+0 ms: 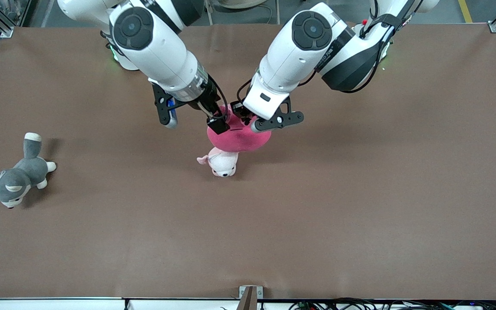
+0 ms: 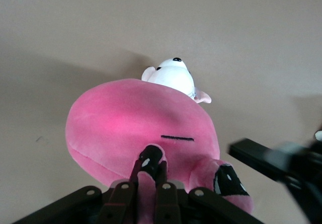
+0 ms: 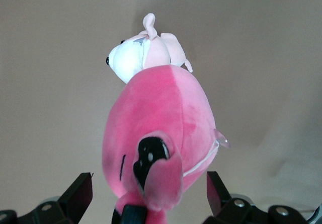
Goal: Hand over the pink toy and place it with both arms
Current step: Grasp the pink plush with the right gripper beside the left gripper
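Hot-pink plush, the pink toy [image 1: 239, 138], hangs in the air mid-desk between the two arms, directly over a smaller pale pink-and-white plush animal [image 1: 222, 163] that lies on the brown desk [image 1: 360, 193]. Both end effectors meet at the toy's upper part. Left end effector [image 1: 244, 115], on the arm coming from the base at the upper right of the front view, is pinched closed on a fold of the toy; in the left wrist view its fingers [image 2: 151, 163] press into pink fabric just beside a dark eye patch. Right end effector [image 1: 218, 125], on the arm from the other base, has one dark fingertip against the toy in the front view; in the right wrist view the toy [image 3: 161, 138] sits between widely parted black fingers [image 3: 75, 194], so it reads as open around the toy, not clamped. Pale plush shows in both wrist views just past the toy's rounded body [image 2: 173, 75] [image 3: 141, 53]. Grey-and-white plush dog [image 1: 15, 174] lies on the desk well apart, toward the right arm's end, nearer to the front camera than the toy pair.
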Motion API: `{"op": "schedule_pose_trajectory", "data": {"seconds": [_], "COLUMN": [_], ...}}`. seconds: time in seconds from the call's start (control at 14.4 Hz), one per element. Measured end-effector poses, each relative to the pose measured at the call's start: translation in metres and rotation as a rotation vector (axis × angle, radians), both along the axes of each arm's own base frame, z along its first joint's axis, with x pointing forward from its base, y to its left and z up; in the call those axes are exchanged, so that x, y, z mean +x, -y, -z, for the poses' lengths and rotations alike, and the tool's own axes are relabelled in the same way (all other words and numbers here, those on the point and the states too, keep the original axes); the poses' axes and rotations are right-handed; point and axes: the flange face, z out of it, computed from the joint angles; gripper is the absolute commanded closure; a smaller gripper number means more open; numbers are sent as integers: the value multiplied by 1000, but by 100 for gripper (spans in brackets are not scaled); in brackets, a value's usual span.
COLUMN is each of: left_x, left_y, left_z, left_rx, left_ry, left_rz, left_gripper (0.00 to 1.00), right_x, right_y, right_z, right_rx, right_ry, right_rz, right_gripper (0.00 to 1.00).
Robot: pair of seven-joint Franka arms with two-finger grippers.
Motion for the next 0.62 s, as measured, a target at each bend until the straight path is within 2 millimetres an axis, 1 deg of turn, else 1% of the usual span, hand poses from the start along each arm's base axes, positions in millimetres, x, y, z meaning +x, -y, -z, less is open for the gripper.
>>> {"op": "schedule_pose_trajectory", "data": {"seconds": [0.07,0.14,0.21,0.35,0.42,0.49,0.62], "left_x": [0,0,0,1,1,1,1], "left_y": [0,0,0,0,0,0,0], "left_z": [-1,-1,-1,-2,-2,-2,-2], "left_rx": [-1,-1,-2,-2,-3,-3,-3], "left_ry": [1,2,2,3,3,3,4], "left_rz": [0,0,-1,-1,-1,-1,-2], "left_gripper": [88,88,88,88,88,88,88], "right_x": [-1,-1,-1,0,1,1,2], "right_y": [-2,-3,-4,-3,-2,-1,0], "right_z": [5,8,10,11,11,11,11], "right_rx": [-7,-11,-14,-16,-16,-17,-17], "right_ry": [-3,-6,-7,-8,-7,-7,-6], "right_rz": [-4,-6,-6,-4,-2,-1,1], "right_gripper": [10,18,32,75,90,98,100]}}
